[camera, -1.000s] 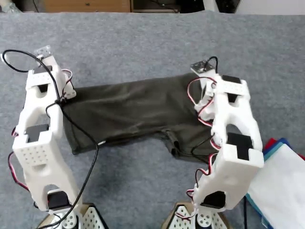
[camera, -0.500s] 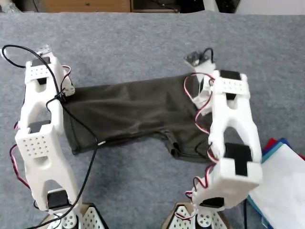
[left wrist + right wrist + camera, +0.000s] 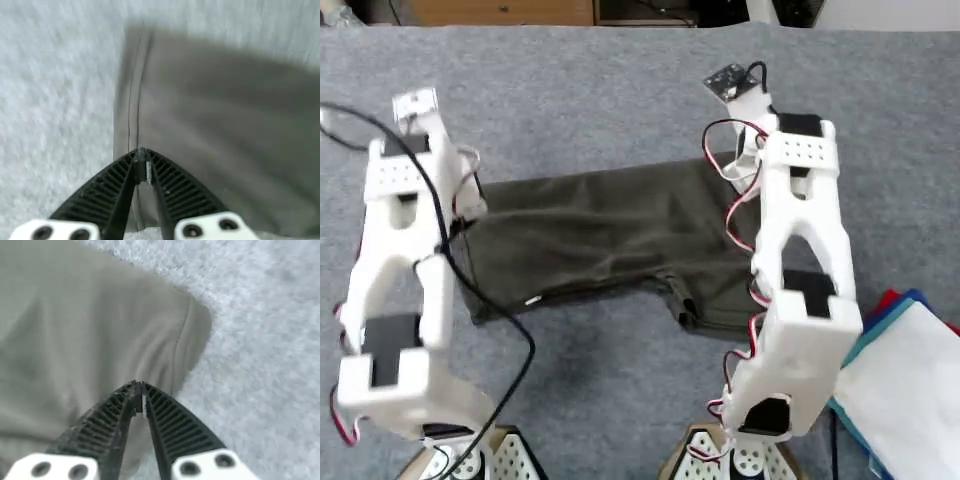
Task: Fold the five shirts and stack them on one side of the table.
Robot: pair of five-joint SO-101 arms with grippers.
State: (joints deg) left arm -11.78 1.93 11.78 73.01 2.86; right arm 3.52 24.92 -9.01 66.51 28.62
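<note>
shirt (image 3: 610, 235) flat, L gripper (image 3: 141, 162) above one end, R gripper (image 3: 139, 396) other

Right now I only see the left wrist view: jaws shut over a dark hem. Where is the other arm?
Observer: The right gripper is at the same dark shirt's opposite end, jaws shut near its corner.
Operator: Is the shirt lying flat?
Observer: Mostly, on the grey table, with a bunched fold on its robot-side edge.
Operator: Any folded ones?
Observer: A stack, white on top, lies on the table's right side, close to the robot.
</note>
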